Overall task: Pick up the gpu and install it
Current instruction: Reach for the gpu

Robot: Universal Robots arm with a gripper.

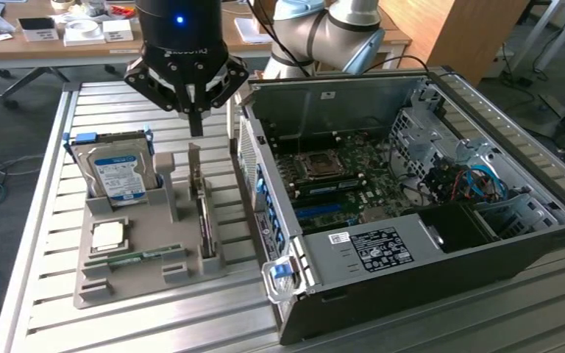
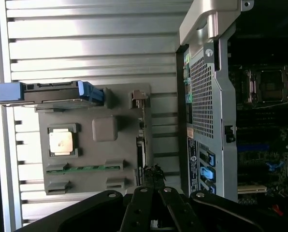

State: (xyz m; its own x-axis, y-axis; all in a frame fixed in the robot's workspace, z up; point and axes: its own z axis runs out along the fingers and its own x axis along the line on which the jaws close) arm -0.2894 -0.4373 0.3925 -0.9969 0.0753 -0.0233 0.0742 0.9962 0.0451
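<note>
**End effector (image 1: 196,125) poised over the gpu (image 1: 205,220), nothing picked up yet**

Its fingers are pressed together and empty, hanging just above the grey holder tray (image 1: 126,283) on the slatted surface (image 1: 42,220). From the exterior view's left come the hard drive (image 1: 118,173) upright in its slot, then the gpu on edge in the tray, below the fingers and clear of them, then the open computer case (image 1: 440,272). I'd call this the approach to the pick. Gripping calls for fingers spread and squared to the card's thin top edge.

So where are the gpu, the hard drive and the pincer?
gpu (image 1: 207,228): exterior view, dark upper edge.
hard drive (image 1: 123,179): exterior view, blue-white label.
pincer (image 1: 196,126): exterior view, shut fingertips.
</note>
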